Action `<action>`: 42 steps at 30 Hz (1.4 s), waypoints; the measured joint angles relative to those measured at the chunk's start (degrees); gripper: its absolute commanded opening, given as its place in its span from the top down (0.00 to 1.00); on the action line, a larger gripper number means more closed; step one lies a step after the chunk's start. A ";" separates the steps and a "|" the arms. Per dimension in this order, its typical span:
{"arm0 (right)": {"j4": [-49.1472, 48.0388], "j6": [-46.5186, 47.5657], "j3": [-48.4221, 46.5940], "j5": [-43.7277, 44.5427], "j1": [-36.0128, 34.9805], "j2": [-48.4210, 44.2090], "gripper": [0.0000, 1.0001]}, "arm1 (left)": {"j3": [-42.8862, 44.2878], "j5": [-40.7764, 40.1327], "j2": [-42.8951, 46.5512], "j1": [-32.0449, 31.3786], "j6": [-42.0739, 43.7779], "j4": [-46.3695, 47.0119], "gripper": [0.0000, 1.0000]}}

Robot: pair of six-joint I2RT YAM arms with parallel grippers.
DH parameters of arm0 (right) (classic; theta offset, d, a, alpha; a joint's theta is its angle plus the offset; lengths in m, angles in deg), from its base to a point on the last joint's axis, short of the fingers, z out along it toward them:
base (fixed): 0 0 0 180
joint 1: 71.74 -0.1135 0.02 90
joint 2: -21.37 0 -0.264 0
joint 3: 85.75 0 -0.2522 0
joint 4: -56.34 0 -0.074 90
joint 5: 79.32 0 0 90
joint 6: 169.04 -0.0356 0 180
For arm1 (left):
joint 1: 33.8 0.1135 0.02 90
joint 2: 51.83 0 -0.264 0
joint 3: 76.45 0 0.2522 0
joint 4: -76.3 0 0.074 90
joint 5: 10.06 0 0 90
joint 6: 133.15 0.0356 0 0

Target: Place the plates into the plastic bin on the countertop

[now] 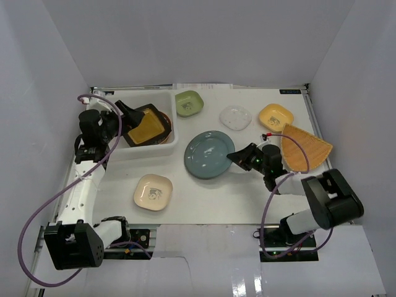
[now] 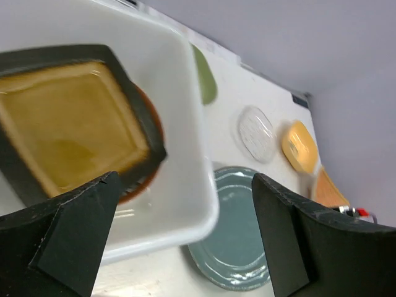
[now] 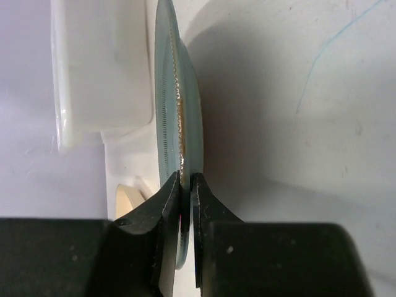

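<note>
**Top external view: right gripper pinches the blue-grey plate beside the bin**

The right gripper (image 1: 237, 158) is closed on the near-right rim of the blue-grey round plate (image 1: 209, 154). The right wrist view shows both fingers (image 3: 166, 204) clamped on the plate's thin edge. The plate is held above the countertop (image 1: 204, 198), just right of the plastic bin (image 1: 174, 121) and outside it.

The left gripper (image 1: 127, 117) hangs over the bin with its jaws spread wide and nothing between them. Under it in the bin, the black-and-yellow square plate (image 1: 147, 128) lies tilted on a brown round plate (image 1: 166, 137). Together they fill the right part of the bin's floor.

Other dishes ring the blue-grey plate:
- The green dish (image 1: 189, 103) is behind it, near the bin's far right corner.
- The clear dish (image 1: 236, 117) and the yellow dish (image 1: 276, 116) are behind it to the right.
- The tan fan-shaped plate (image 1: 304, 148) lies beyond the right arm's wrist.
- The cream dish (image 1: 153, 192) sits nearer the arm bases, in front of the bin.

The bin's right wall stands between the held plate and the stacked pair.
</note>
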 measured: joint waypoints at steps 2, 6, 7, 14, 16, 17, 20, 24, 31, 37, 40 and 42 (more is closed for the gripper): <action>5.07 2.19 1.84 0.46 -0.02 -7.13 0.92 | 0.94 3.04 -0.11 -2.91 0.50 -1.31 0.02; 17.09 7.48 2.38 1.60 0.59 -23.71 0.92 | 3.06 10.78 -2.67 -9.11 1.33 -4.44 0.02; 18.88 8.41 2.32 1.44 1.16 -27.52 0.92 | 3.41 13.00 -3.61 -10.51 1.55 -4.98 0.02; 24.00 8.87 -1.40 -3.45 3.43 -36.15 0.92 | 4.13 20.76 -9.38 -16.55 3.37 -7.72 0.02; 24.70 8.63 -2.73 -5.40 3.45 -36.17 0.92 | 4.98 21.16 -11.19 -17.88 3.93 -7.89 0.02; 24.90 8.44 -3.34 -6.56 3.43 -36.15 0.92 | 5.42 21.22 -12.22 -18.56 4.24 -7.87 0.02; 23.47 6.71 -4.07 -10.03 3.43 -35.17 0.92 | 5.73 21.81 -15.02 -20.39 4.68 -7.08 0.02; 17.03 1.62 -4.02 -15.15 3.41 -30.60 0.92 | 5.73 22.82 -19.10 -22.58 4.72 -5.90 0.11; 13.62 -1.81 -3.15 -16.85 3.76 -27.32 0.87 | 5.44 25.00 -18.82 -24.06 2.38 -2.19 0.95; 14.08 -1.90 -3.19 -17.11 4.04 -26.91 0.38 | 6.05 27.08 -15.32 -24.35 0.26 0.48 1.00; 14.95 -0.68 -4.04 -17.14 4.02 -27.04 0.25 | 6.14 24.57 -15.23 -24.24 -0.07 -0.79 1.00; 16.70 0.66 -4.63 -16.79 4.02 -27.61 0.19 | 6.78 23.39 -15.23 -23.50 -0.44 -2.03 1.00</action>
